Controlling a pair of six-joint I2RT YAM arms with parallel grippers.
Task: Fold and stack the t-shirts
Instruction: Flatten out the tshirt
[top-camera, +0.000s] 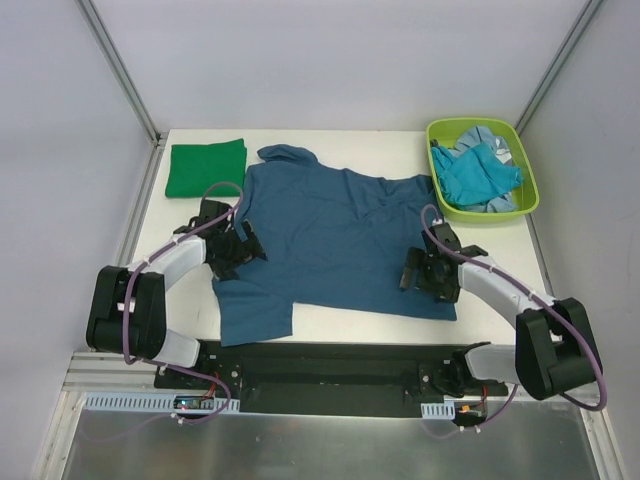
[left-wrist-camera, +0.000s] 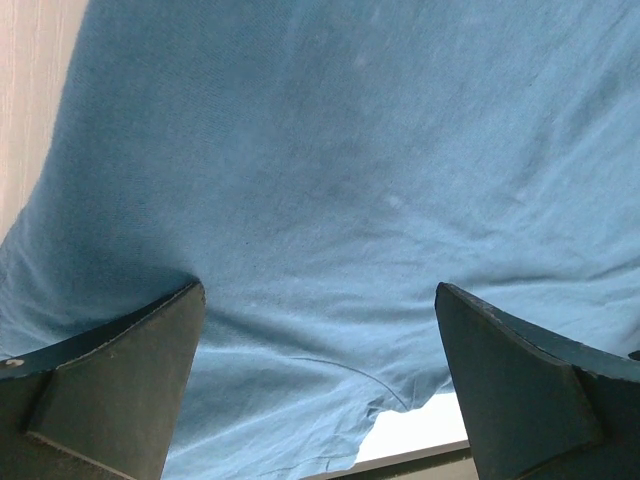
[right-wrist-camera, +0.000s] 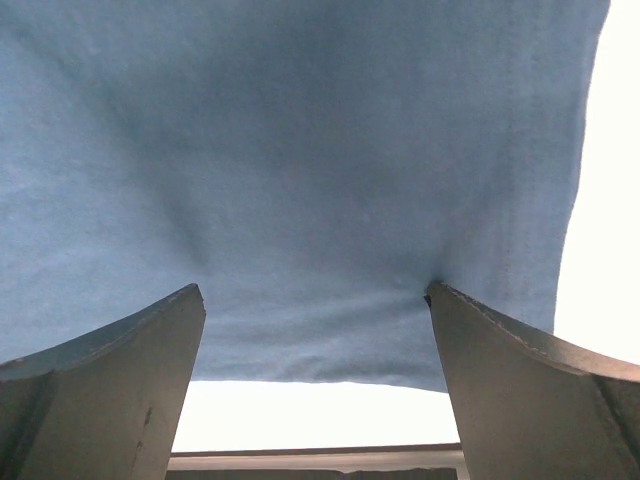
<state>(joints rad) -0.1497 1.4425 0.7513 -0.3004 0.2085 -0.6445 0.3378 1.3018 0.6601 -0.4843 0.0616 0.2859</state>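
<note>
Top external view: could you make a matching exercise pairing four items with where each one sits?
Items
1. dark teal-blue cotton t-shirt
2. bright green folded t-shirt
3. lime-green plastic bin
4. turquoise crumpled t-shirt

Places
A. inside the bin
B. far right corner of the table
C. spread out mid-table
D. far left corner of the table

Pairs: 1-C, 2-D, 3-B, 4-A

Teal tee (top-camera: 340, 235) spread flat; green tee (top-camera: 207, 167) lies folded.

Bright even light, soft shadows, wrist bg overexposed
</note>
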